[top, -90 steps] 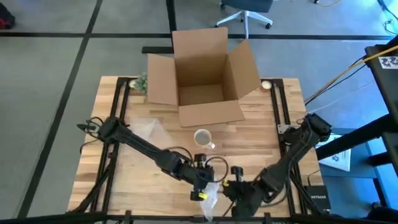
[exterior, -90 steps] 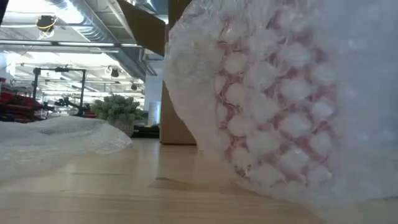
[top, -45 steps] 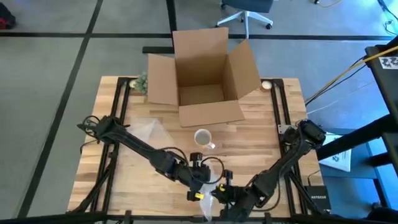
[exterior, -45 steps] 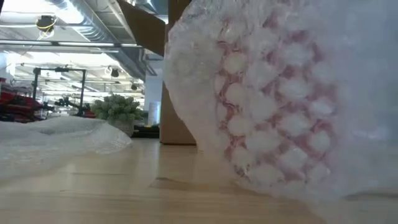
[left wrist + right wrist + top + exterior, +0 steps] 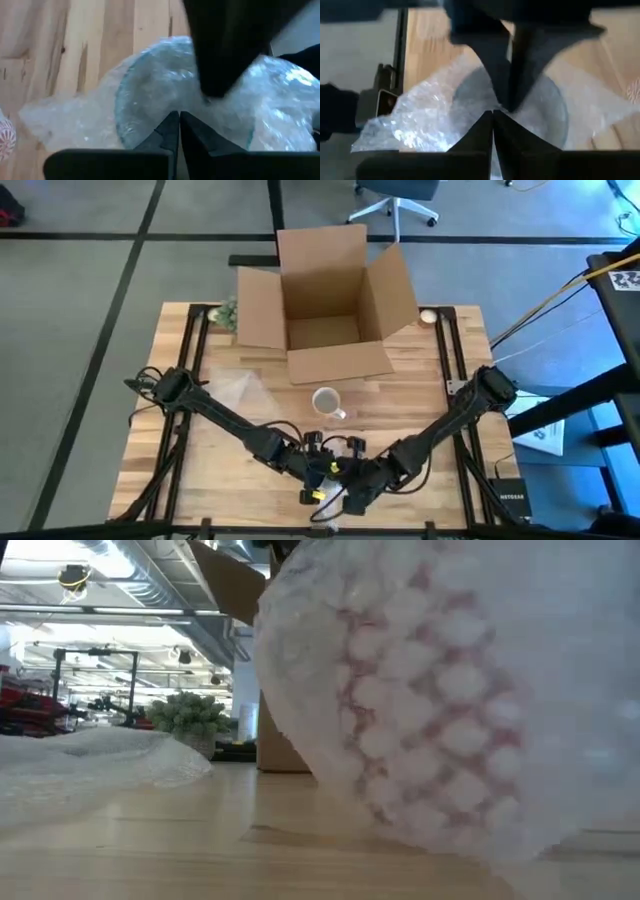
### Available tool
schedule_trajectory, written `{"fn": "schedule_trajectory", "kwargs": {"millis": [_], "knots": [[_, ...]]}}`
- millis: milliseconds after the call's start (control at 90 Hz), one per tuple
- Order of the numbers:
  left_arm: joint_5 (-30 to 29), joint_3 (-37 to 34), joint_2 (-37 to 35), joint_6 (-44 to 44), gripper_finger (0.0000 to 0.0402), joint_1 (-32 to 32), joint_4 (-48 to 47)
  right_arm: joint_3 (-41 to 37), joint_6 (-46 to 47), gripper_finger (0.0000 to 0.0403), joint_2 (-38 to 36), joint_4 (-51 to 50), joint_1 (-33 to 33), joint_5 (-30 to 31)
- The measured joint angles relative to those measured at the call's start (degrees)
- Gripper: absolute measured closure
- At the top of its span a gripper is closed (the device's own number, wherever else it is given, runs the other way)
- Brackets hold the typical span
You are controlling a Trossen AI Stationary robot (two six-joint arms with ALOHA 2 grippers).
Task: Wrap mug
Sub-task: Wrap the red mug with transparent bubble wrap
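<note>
A crumpled sheet of bubble wrap [image 5: 336, 500] lies near the table's near edge, in the middle. It fills the right of the low view [image 5: 450, 710], where a red pattern shows through it. My left gripper [image 5: 322, 478] and my right gripper [image 5: 352, 483] meet over it, both shut on it. A round greyish shape [image 5: 150, 95] shows in the wrap. The pale mug [image 5: 326, 402] stands upright on its base farther back, in front of the box, and nothing touches it. My left gripper pinches the bubble wrap [image 5: 167, 107] between its two fingertips, slanting down from the table's far left; how many layers I cannot tell. The wrap bunches around the tips. My right gripper pinches the same wrap [image 5: 485, 107] close by, slanting down from the right.
An open cardboard box [image 5: 330, 300] stands at the far middle, its front flap down toward the mug. A second clear sheet of wrap [image 5: 240, 390] lies on the left half of the table. A small green plant [image 5: 226, 312] sits at the far left.
My right gripper has gone toward the table's left edge, along the near edge, up to my left gripper and the wrap. In the low view the bulk of the wrap has shifted a little to the left and upward.
</note>
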Motion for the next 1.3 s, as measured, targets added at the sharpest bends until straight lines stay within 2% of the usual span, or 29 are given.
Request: {"fn": "schedule_trajectory", "kwargs": {"millis": [200,478,733,900,1067,1122,1189,1300], "knots": [[0.42,-0.15,0.11,0.39,0.0402,0.02,0.52,-1.37,-0.08,0.0403,0.79,0.19,-1.25,-4.58],[0.22,0.03,-0.61,1.79,0.0402,0.20,1.11,-1.91,-1.15,0.0403,0.20,-0.90,-0.10,-3.14],[-0.95,0.54,-5.45,1.16,0.0402,0.22,2.20,-2.01,-1.32,0.0403,-2.35,-1.72,1.17,-2.48],[-0.98,0.34,-9.27,-1.11,0.0402,-0.50,-3.33,-1.98,-1.05,0.0403,-2.35,-2.92,1.18,-2.40],[-7.09,0.11,-10.17,-7.36,0.0402,-3.01,-20.94,-1.97,-0.40,0.0403,-2.38,-3.55,1.21,-1.84],[-8.34,-1.34,-9.41,-9.81,0.0402,-3.70,-24.07,-1.96,-0.40,0.0403,-2.40,-3.57,1.24,-1.82],[-8.25,-4.77,-9.38,-11.57,0.0402,-4.29,-21.80,-1.96,-0.37,0.0403,-2.40,-3.57,1.24,-1.82],[-7.68,-12.38,-8.74,-11.72,0.0402,-4.61,-7.84,-1.94,-0.38,0.0403,-2.40,-3.55,1.24,-1.74]]}}
